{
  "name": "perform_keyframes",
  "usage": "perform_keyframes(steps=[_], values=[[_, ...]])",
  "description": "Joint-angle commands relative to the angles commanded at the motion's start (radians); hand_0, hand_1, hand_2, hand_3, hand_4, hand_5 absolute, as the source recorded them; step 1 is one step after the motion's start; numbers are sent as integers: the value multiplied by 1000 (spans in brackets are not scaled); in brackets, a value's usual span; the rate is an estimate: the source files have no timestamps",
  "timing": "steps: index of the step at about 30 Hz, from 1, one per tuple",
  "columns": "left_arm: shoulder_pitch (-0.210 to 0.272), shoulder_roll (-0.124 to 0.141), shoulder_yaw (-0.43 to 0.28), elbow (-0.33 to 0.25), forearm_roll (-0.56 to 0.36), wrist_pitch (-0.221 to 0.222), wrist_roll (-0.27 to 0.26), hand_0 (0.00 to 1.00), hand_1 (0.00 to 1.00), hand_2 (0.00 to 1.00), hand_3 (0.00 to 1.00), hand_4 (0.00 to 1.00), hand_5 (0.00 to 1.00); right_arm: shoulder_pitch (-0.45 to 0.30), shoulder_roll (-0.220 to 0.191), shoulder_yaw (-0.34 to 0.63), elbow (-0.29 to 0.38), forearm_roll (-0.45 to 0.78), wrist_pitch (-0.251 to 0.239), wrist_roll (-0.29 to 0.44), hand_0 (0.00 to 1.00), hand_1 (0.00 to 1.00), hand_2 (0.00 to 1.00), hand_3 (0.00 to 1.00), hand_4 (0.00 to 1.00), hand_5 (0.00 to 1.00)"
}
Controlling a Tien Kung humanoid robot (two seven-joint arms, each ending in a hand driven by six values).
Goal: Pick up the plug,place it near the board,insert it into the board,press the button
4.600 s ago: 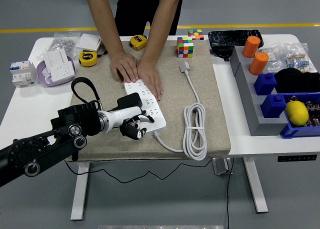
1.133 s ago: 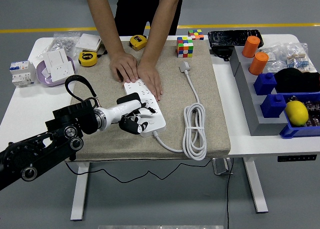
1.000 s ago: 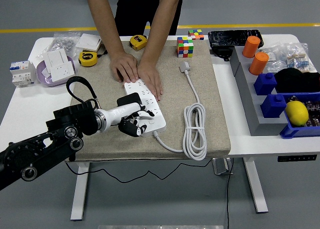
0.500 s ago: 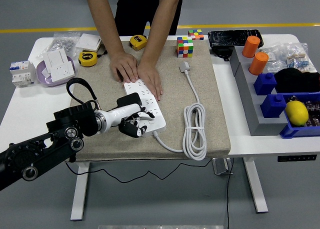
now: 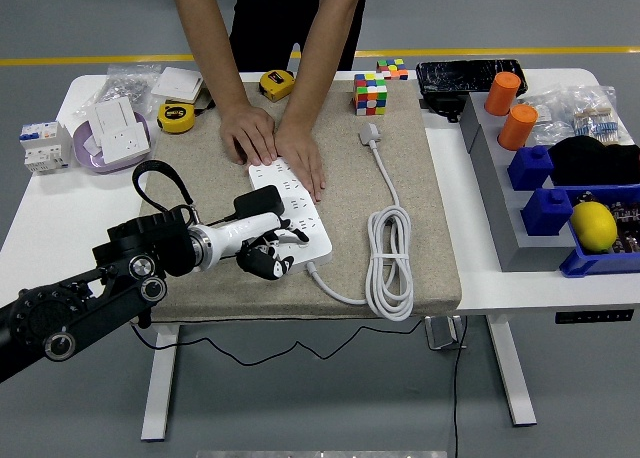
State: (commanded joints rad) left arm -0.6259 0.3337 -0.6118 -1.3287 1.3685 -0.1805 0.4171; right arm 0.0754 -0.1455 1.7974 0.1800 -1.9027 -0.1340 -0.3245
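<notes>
Plug (image 5: 263, 200) sits in the board (image 5: 292, 215) beside the curled, empty left hand (image 5: 266, 257).

A beige fabric mat (image 5: 420, 228) covers the middle of the white tabletop (image 5: 45, 218). Two yellow tape measures sit near its far left corner, one (image 5: 176, 117) on the tabletop's left part and one (image 5: 277, 84) further back. A multicoloured puzzle cube (image 5: 370, 94) stands at the mat's far edge. To the left lie a white circuit breaker (image 5: 44, 145) and a white wall socket (image 5: 118, 136). On the right, two orange cylinders (image 5: 510, 109) stand on a grey rack beside blue bins (image 5: 545, 208), one holding a yellow lemon (image 5: 594, 226).
</notes>
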Motion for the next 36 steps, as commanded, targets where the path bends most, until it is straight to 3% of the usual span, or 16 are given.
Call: perform_keyframes(steps=[36], values=[[-12,-8,9,13,-2,-3,-3,98,26,167,793,408,38,8,-1,-4,0,7,-1,1,967,676,603,586,998,697]])
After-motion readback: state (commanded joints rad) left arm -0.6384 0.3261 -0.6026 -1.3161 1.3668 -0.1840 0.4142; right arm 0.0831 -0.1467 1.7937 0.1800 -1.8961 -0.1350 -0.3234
